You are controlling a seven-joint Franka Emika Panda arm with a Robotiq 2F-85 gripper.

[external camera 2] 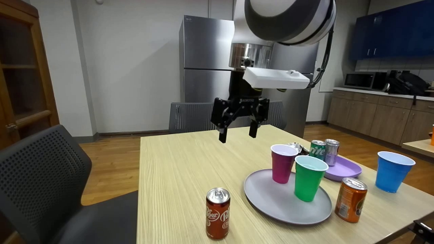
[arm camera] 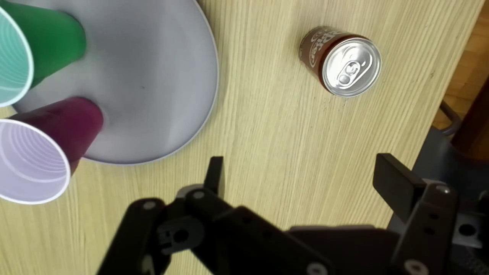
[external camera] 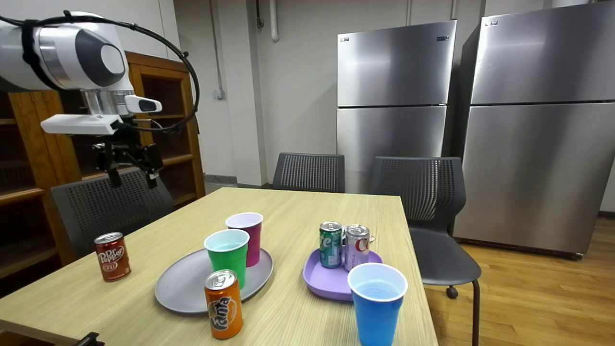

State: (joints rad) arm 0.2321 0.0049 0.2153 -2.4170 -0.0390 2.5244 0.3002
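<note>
Two upright cups, a green cup [external camera 2: 309, 183] and a magenta cup [external camera 2: 283, 166], stand on the gray plate [external camera 2: 269, 200], which rests on a pale wood-grained table [external camera 2: 183, 176]. The gripper [external camera 2: 237, 135] hangs in the air above the table, higher than the gray plate and off to one side of it; its fingers [arm camera: 395, 185] are spread well apart, and in the wrist view wood grain shows through the gap between them. The Dr Pepper can [arm camera: 340, 61], which also shows in the wrist view, stands upright on the table, to the left of the gray plate in both exterior views and apart from its rim. A Fanta can [external camera: 224, 305], orange and upright, stands just beside the gray plate, on the same side as the green cup. In an exterior view, a purple tray [external camera: 324, 281] lies to the right of the gray plate and bears a Sprite can [external camera: 330, 245] and a lilac can [external camera: 357, 249] close together; whether these two touch cannot be told. A blue cup [external camera: 377, 305] stands upright, farther to the right of the gray plate than the purple tray. In an exterior view, a crumpled silver object [external camera 2: 301, 148], partly hidden by the magenta cup, appears behind the gray plate. Well beyond the gray plate stand dark chairs [external camera: 310, 173] and two steel refrigerators [external camera: 394, 139].
</note>
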